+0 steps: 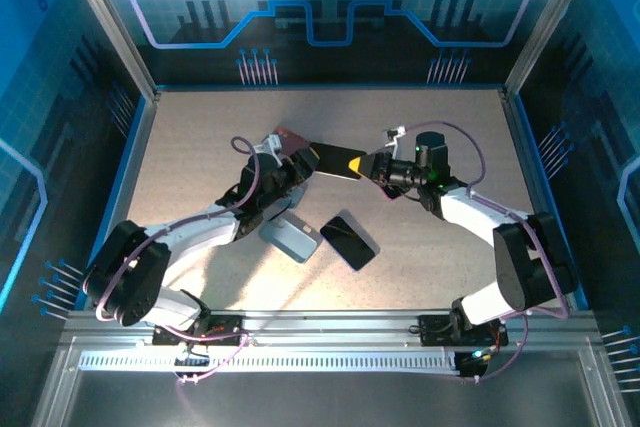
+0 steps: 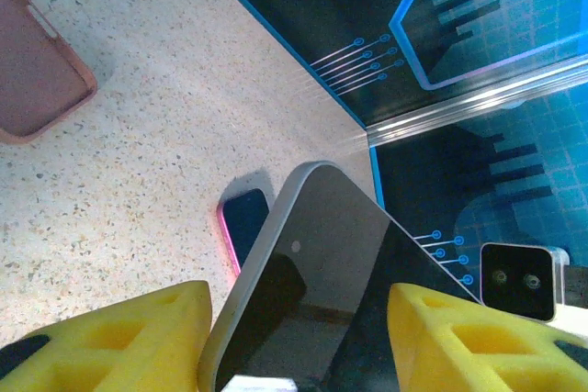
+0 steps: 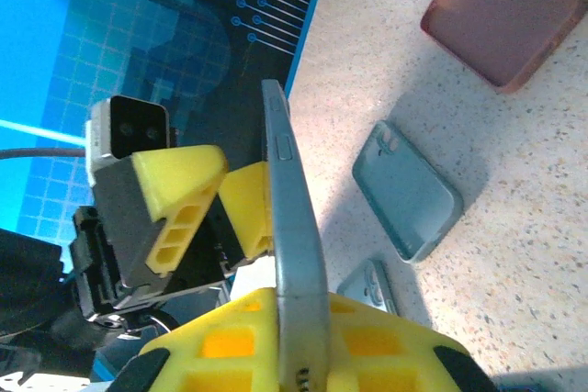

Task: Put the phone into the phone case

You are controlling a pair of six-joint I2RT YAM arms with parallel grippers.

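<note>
Right end effector clamped — left end effector seemingly parted.

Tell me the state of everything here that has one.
held phone: off the table, clamped at one end
right gripper: shut on the held phone
left gripper: open, fingers either side of the held phone
grey-blue case: empty, flat on table
reddish case: empty, on table
black phone: flat on table

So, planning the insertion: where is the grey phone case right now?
In the top view, the grey phone case lies flat on the table, left of centre, with a black phone-sized item next to it on its right.
</note>
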